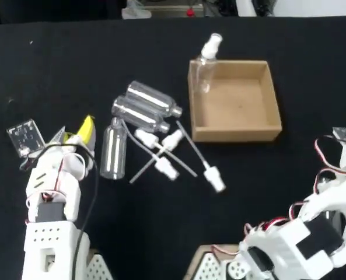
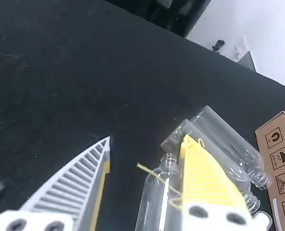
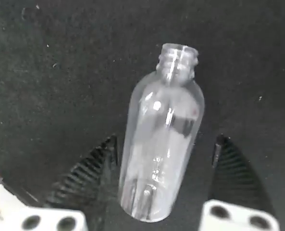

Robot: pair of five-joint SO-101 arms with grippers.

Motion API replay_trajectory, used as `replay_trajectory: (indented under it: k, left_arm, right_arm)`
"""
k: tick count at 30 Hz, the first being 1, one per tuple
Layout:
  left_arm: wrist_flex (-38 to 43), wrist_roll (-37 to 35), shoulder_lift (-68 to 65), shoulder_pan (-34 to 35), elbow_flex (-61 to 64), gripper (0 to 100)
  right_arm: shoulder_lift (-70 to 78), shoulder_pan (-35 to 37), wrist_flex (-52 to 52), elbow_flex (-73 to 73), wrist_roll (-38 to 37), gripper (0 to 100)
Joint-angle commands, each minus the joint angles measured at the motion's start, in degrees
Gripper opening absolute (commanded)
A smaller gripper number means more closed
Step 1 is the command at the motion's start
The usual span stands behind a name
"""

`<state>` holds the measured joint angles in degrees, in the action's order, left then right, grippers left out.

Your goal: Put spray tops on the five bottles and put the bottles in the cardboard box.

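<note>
Bottle [image 3: 164, 120], uncapped, lies between the spread fingers of my right gripper [image 3: 167, 139], neck pointing away; left gripper [image 2: 147, 140] likewise agape.

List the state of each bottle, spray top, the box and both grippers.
Capped bottle: spray top on, upright at box corner.
Three bottles: lying, uncapped.
Spray tops: four loose on table.
Box: open.
Left gripper: open.
Right gripper: open.
Fifth bottle: uncapped, between those fingers, ungripped.
</note>
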<state>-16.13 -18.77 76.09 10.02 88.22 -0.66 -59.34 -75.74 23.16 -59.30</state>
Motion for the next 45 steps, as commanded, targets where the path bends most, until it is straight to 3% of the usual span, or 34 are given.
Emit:
replay_trajectory:
  k: [1,8,26,30,32,35,39,45]
  left_arm:
    - [1.3,0.2,0.4,-0.7,-2.4,23]
    - [1.3,0.2,0.4,-0.7,-2.3,23]
    - [1.3,0.2,0.4,-0.6,-2.5,23]
    - [1.3,0.2,0.4,-0.6,-2.6,23]
    - [1.3,0.2,0.4,-0.6,-2.6,23]
    - [1.3,0.2,0.4,-0.7,-2.6,23]
    - [1.3,0.2,0.4,-0.7,-2.5,23]
    - [1.3,0.2,0.4,-1.0,-2.4,23]
  right_arm:
    - [0.7,-0.4,-2.5,-5.2,-0.5,26.7]
    - [5.7,3.6,-7.6,-11.2,0.9,27.0]
    - [26.5,2.2,-10.5,-24.9,3.1,26.6]
    - [26.8,2.1,-10.6,-26.3,3.3,10.6]
    - [26.8,2.6,-12.0,-28.6,6.2,0.8]
    - [26.8,4.7,-16.6,-34.2,9.8,5.0]
    - [26.8,8.9,-24.3,-42.7,13.5,1.2]
    - [20.4,13.4,-25.4,-46.8,21.9,1.1]
